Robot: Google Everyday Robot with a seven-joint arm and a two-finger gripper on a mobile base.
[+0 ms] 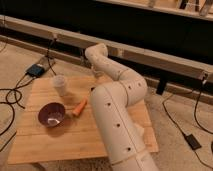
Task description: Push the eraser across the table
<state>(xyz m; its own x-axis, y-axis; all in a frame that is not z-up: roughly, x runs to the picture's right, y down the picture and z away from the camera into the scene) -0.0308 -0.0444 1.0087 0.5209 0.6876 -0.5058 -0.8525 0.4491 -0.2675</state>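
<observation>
The table has a light wooden plank top and fills the lower left of the camera view. My white arm rises from the bottom, bends over the table's right half and reaches back to the far edge. The gripper hangs there, pointing down at the far edge of the top. A small dark shape lies just below the gripper against the arm's left side; it looks like the eraser, mostly hidden by the arm.
A purple bowl sits at the left front. An orange carrot-like piece lies between the bowl and the arm. A pale cup stands at the back left. Cables and a dark box lie on the floor.
</observation>
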